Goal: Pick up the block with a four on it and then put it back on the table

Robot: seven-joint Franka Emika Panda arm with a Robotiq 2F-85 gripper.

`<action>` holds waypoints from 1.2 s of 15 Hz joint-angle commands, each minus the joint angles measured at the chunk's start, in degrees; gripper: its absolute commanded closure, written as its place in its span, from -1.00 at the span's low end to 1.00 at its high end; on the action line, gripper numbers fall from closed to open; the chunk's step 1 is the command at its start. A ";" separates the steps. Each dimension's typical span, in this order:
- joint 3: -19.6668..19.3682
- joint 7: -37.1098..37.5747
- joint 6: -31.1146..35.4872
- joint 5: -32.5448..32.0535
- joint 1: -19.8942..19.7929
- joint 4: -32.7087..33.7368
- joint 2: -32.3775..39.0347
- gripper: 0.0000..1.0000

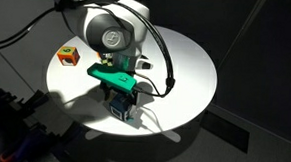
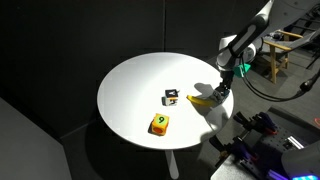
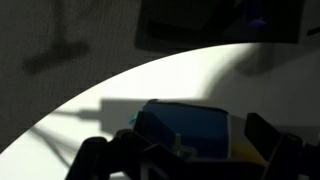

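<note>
**Item 1. Small blue cube with white-panelled faces, the block with a four on it** [image 3: 190,128]. It sits on the table between the two fingers. In the wrist view the top face is blue and the mark cannot be read. In an exterior view it shows as a blue-and-white shape [image 1: 119,110] directly under the arm, close to the near rim.

**Item 2. Robotiq gripper, dark with a teal-green mount** [image 3: 190,160]. It is lowered over item 1 with its fingers [image 3: 285,158] spread wide, one on each side of the cube. Nothing is clamped. Whether either pad touches the cube cannot be told. In an exterior view it hangs at the right side of the tabletop [image 2: 216,95].

**Item 3. Large round white table** [image 1: 191,63]. It is brightly lit against dark surroundings, and the arm's shadow falls across it.

**Item 4. Orange-red cube** [image 1: 67,55]. It stands on the table at the far left, well apart from item 1. In an exterior view [image 2: 159,124] it is close to the near rim.

**Item 5. Dark green-and-white cube** [image 2: 172,96]. It stands on the table between item 4 and the gripper, touching neither.
</note>
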 commanded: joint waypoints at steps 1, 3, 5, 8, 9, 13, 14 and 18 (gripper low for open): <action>-0.04 0.00 -0.11 0.02 0.03 0.17 -0.03 -1.00; -0.04 0.00 -0.11 0.03 0.03 0.18 -0.14 -1.00; -0.05 0.00 -0.11 0.03 0.03 0.18 -0.16 -1.00; -0.05 0.00 -0.11 0.03 0.03 0.18 -0.17 -1.00; -0.05 0.00 -0.11 0.03 0.03 0.18 -0.17 -1.00; 0.15 0.08 0.98 0.48 -0.22 0.05 0.07 -1.00; 0.38 -0.16 2.50 0.78 -0.53 -0.31 0.00 -1.00; 0.77 -0.06 12.74 1.17 -1.09 -2.21 -0.19 -1.00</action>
